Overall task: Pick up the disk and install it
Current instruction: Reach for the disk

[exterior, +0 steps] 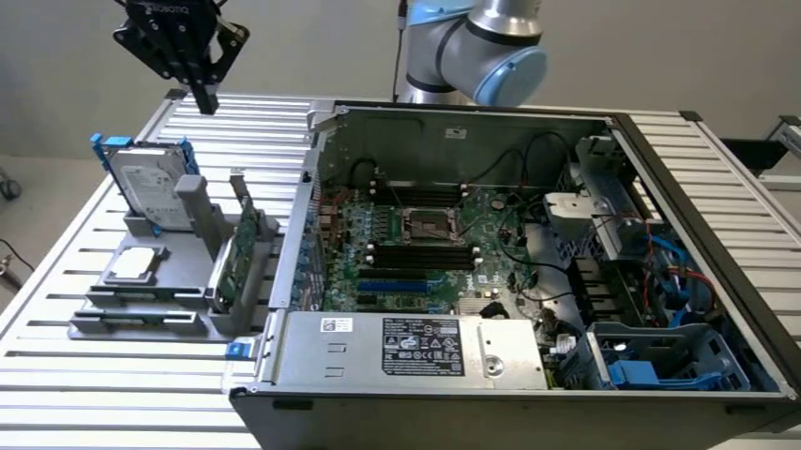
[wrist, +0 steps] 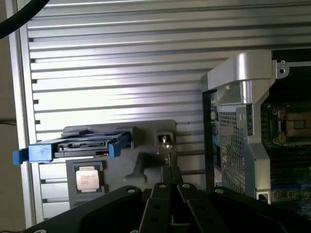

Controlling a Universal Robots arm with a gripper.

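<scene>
The disk [exterior: 148, 183] stands upright on its edge in a grey holder [exterior: 150, 314] at the exterior view's left, silver with a white label and blue carrier rails. In the wrist view I look down on the disk [wrist: 80, 144] edge-on, its blue rail ends sticking out at both sides. My gripper [exterior: 203, 99] hangs in the air well above and a little behind the disk, touching nothing. Its black fingers meet at the tips, so the gripper [wrist: 169, 171] is shut and holds nothing.
The same holder carries a small square silver chip [exterior: 135, 265] and a thin green circuit card [exterior: 238, 248] standing on edge. An open computer case [exterior: 701, 234] with its motherboard [exterior: 419, 234] stands beside the holder on the slatted metal table [exterior: 75, 375]. The case wall [wrist: 238, 111] rises near my gripper.
</scene>
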